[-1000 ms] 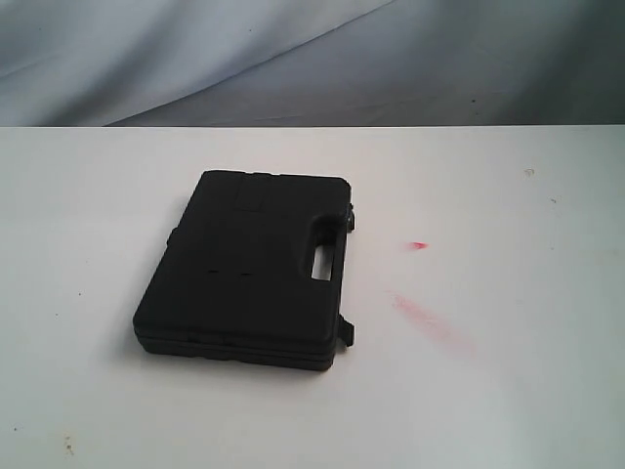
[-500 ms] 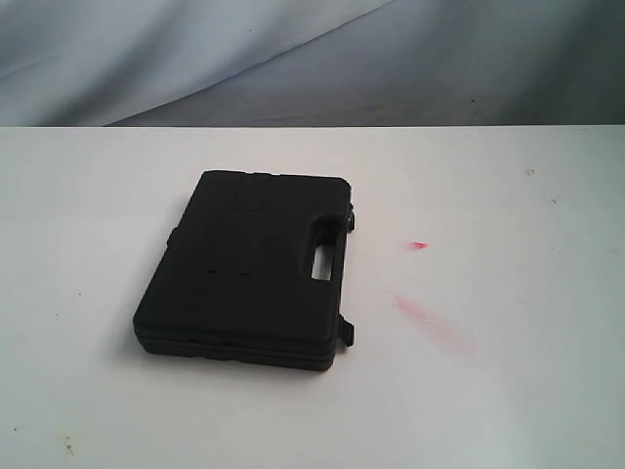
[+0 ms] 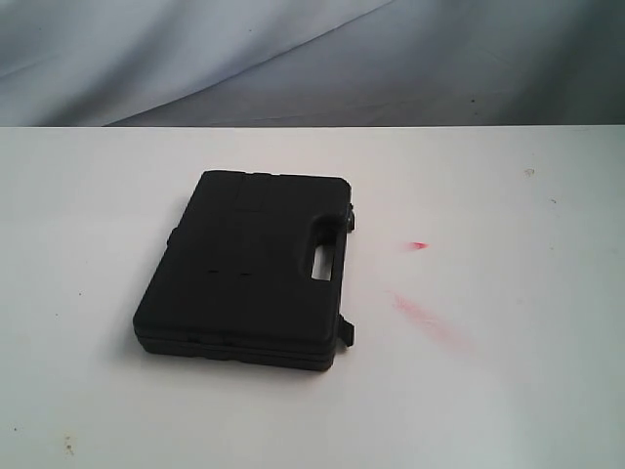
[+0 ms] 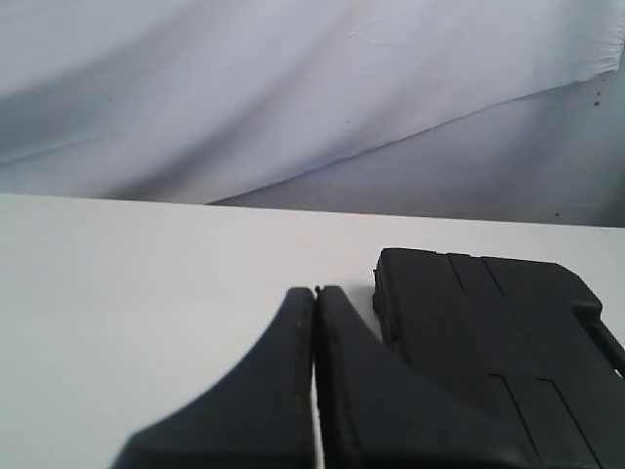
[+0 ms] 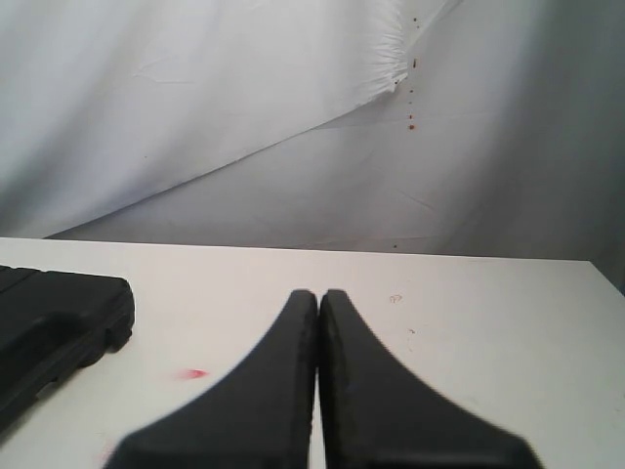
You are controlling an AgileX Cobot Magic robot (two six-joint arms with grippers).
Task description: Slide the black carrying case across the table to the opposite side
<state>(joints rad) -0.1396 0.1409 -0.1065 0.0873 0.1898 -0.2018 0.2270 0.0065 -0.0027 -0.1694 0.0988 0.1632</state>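
1. Leftmost, saw the left gripper [image 4: 314, 290] with jaws clenched tip to tip on nothing, well above the table [image 3: 88, 215], facing the black carrying case [image 4: 488, 332] but not touching it.
2. Next, found that case [image 3: 249, 269] lying flat and closed, left of the table's middle in the exterior view, with its handle cutout [image 3: 321, 265] turned toward the right.
3. Then noted red smears [image 3: 430, 318] on the white top just right of the case, between it and the wide bare stretch beyond.
4. Farther right, saw the right gripper [image 5: 318, 293] likewise pressed closed and empty, well apart from the case, with only 1 end of it in that wrist view.
5. Could not find either arm in the exterior view.
6. Judged the task as finished: the slide done, the case at the left side with the arms drawn back, and nothing of the crossing left to do.
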